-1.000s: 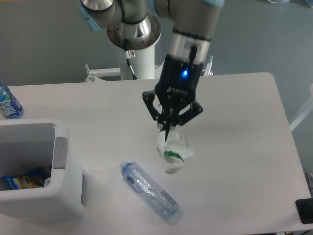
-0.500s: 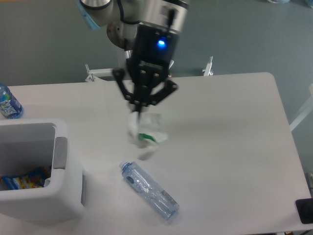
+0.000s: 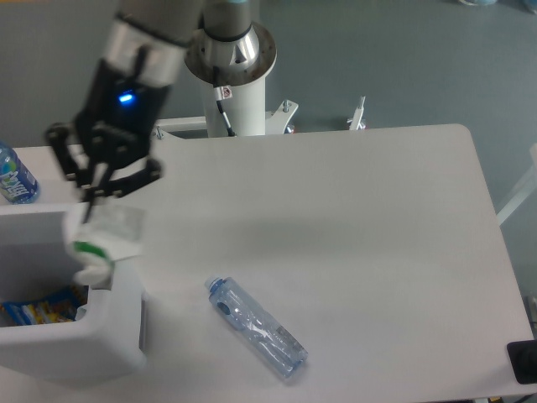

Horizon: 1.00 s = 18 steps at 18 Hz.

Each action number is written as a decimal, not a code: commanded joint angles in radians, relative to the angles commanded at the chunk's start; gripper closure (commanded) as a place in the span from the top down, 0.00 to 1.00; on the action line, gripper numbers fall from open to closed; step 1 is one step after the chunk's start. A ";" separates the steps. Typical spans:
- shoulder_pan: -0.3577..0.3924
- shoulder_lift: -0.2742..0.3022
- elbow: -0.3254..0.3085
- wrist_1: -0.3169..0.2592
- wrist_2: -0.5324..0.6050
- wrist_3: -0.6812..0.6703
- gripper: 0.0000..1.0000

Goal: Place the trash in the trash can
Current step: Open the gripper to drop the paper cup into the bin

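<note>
1. The trash can (image 3: 109, 336) stands at the table's (image 3: 361, 252) front left corner, cut off by the left edge of the view; its right rim and the grey panel (image 3: 102, 262) face the open tabletop
2. Right of the trash can the surface is bare apart from the clear bottle (image 3: 255, 326), which lies on its side near the front edge, cap end toward the bin, well apart from it
3. The gripper (image 3: 91, 200) hangs above the trash can's right rim, fingers pinched together on the top of the crumpled wrapper (image 3: 101, 239)
4. The wrapper dangles in the air below the fingers, its green spot on the lower left, over the bin's inner right side
5. Inside the trash can a colourful packet (image 3: 38, 306) lies on the bottom
6. A bluer bottle (image 3: 14, 176) stands at the far left edge, behind the bin
7. The arm's white base post (image 3: 239, 101) rises behind the table's rear edge, against a grey floor (image 3: 436, 59)
</note>
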 joint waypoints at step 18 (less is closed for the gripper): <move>0.053 -0.032 0.000 -0.002 0.190 -0.026 1.00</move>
